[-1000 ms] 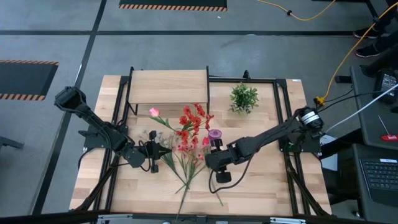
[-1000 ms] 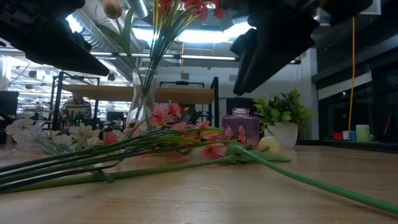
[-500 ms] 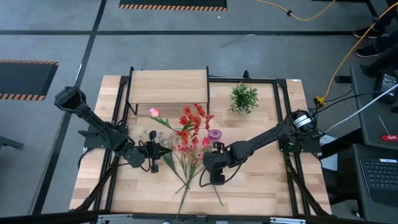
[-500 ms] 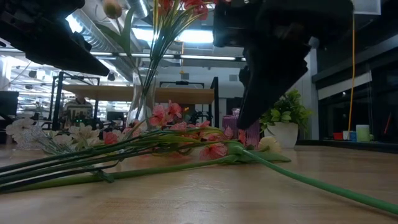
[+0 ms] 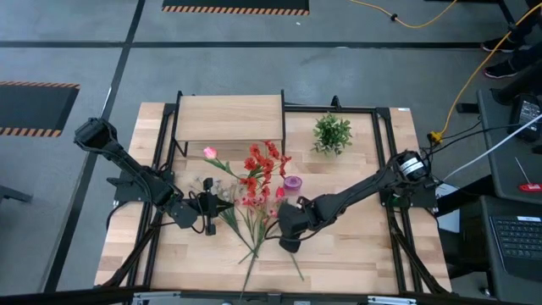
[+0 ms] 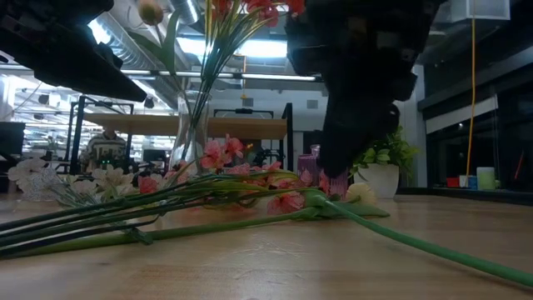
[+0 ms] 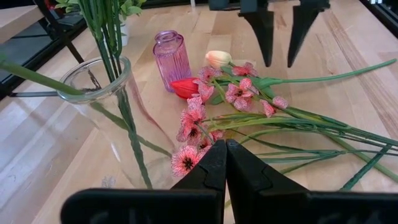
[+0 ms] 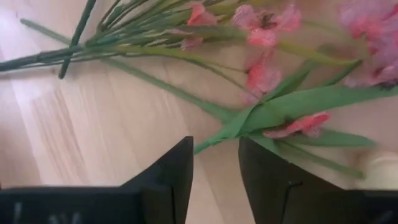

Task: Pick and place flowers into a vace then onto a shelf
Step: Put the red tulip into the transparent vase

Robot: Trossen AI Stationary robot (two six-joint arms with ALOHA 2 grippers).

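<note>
Beside shelf [image 5: 229, 118] | glass vase [image 7: 109, 118]: flower stems [image 7: 106, 28] | purple bottle [image 7: 172, 59]: empty

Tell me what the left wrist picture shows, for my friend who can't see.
Pink flowers lie on the wooden table beside a glass vase holding green stems. A small purple bottle stands behind them, and the right gripper hangs above with jaws apart.

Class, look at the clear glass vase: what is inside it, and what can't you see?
Green stems stand inside the vase, rising above its rim; their red blossoms show from above. Whether it holds water cannot be told, and the closed left gripper hides its base in the left wrist view.
</note>
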